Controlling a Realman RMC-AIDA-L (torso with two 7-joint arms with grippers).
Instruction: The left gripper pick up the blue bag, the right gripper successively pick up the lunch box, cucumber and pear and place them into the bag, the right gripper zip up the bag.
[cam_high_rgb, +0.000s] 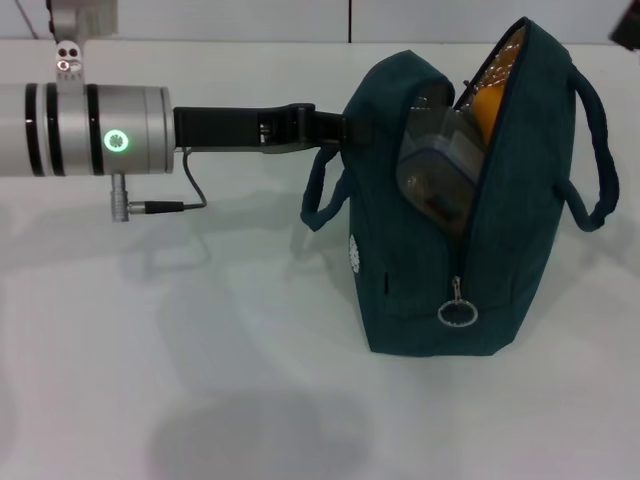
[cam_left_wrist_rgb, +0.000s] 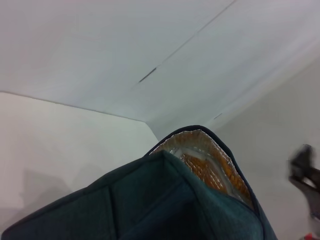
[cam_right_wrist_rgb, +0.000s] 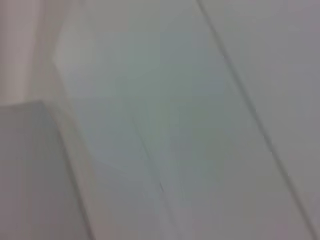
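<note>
Gripping blue bag (cam_high_rgb: 420, 270), left claw (cam_high_rgb: 335, 128), lunch box (cam_high_rgb: 440, 175) inside

lunch box (cam_high_rgb: 435, 175) + pear (cam_high_rgb: 487, 108) in bag (cam_high_rgb: 415, 290)

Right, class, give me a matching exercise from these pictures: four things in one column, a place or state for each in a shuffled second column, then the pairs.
Things:
1. blue bag
2. lunch box
3. ring zip pull
4. left gripper

Places or states:
A. at the bag's upper edge
B. low on the zip
C. standing on the table, unzipped
D. inside the bag, below something orange

Pairs: 1-C, 2-D, 3-B, 4-A
</note>
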